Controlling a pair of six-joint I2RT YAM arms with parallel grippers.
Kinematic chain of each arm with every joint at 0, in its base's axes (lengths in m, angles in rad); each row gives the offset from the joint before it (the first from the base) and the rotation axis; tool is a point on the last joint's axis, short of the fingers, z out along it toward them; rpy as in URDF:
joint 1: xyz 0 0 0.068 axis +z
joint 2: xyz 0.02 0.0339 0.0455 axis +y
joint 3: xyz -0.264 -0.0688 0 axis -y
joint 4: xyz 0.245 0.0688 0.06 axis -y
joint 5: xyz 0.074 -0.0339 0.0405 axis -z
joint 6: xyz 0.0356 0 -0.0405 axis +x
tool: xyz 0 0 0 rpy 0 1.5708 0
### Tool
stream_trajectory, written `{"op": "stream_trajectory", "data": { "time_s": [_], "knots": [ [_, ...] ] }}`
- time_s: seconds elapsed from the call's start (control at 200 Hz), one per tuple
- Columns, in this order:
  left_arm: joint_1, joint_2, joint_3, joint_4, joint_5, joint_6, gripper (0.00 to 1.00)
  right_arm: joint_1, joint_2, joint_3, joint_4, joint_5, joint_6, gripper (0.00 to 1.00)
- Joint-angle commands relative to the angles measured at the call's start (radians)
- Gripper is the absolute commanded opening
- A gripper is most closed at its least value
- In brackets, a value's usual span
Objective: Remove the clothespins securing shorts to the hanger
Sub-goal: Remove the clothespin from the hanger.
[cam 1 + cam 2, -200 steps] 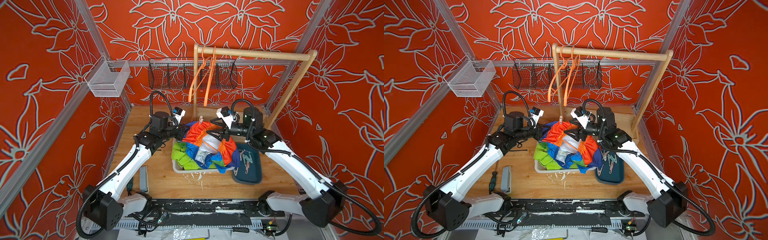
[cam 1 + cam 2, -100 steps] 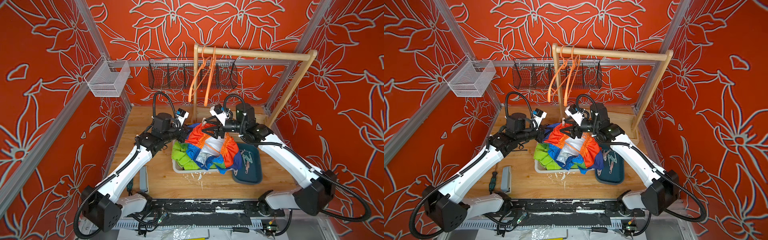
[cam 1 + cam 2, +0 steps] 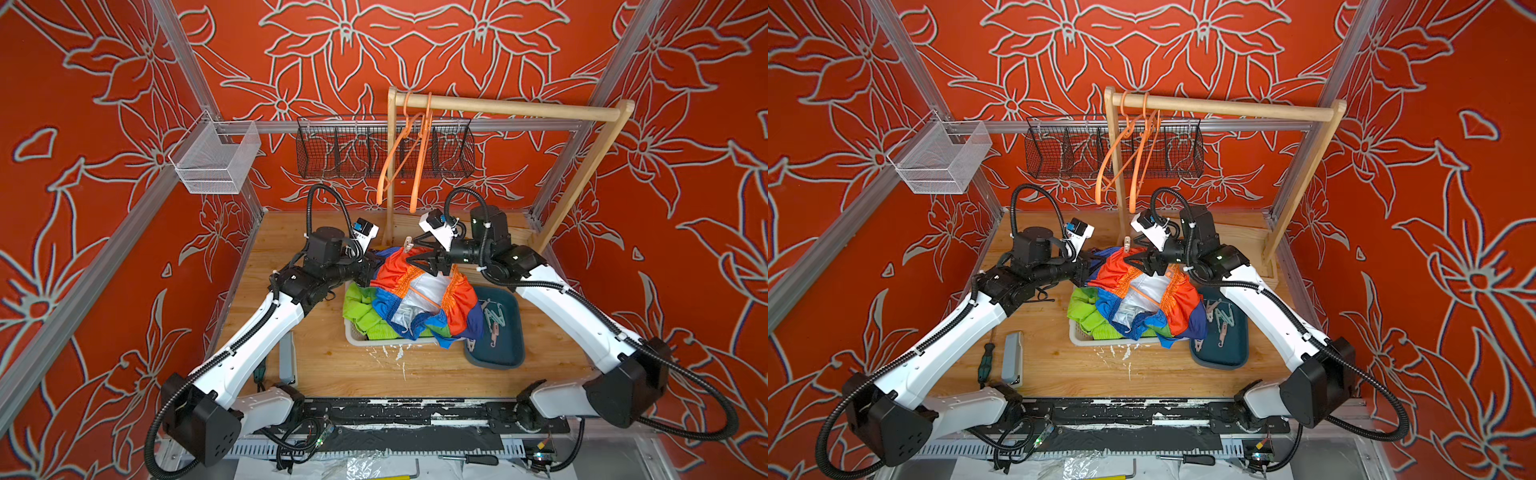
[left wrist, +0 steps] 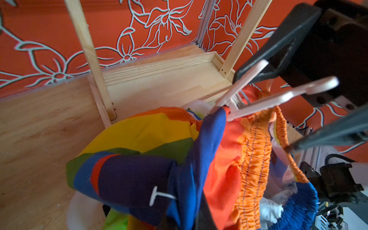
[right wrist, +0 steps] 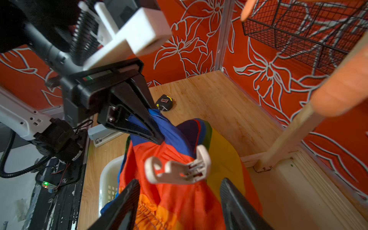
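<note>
One pink clothespin [image 5: 177,169] at 12 o'clock on the rainbow shorts [image 3: 392,270] — right gripper [image 5: 180,180] spread wide around it | left gripper [image 5: 156,135] clamped on blue fabric

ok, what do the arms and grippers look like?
White link shells with black joints and bases on the left arm and right arm. Black corrugated conduit loops above each wrist. White camera block on each wrist. The left gripper and right gripper are black, with long tapered fingers.
</note>
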Motion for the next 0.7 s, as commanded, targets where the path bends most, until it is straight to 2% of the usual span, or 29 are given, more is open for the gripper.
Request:
{"op": "stream_trajectory", "data": {
  "time_s": [0.0,0.305,0.691],
  "knots": [
    [-0.023,-0.012,-0.016,-0.037,0.057,0.033,0.00,-0.008,-0.010,0.037,0.000,0.000,-0.033,0.66],
    [-0.042,0.017,-0.003,-0.063,0.064,0.050,0.00,-0.007,0.031,0.094,0.018,-0.060,-0.020,0.66],
    [-0.042,0.023,0.004,-0.069,0.083,0.054,0.00,-0.007,0.051,0.099,0.007,-0.078,-0.024,0.56]
  ]
}}
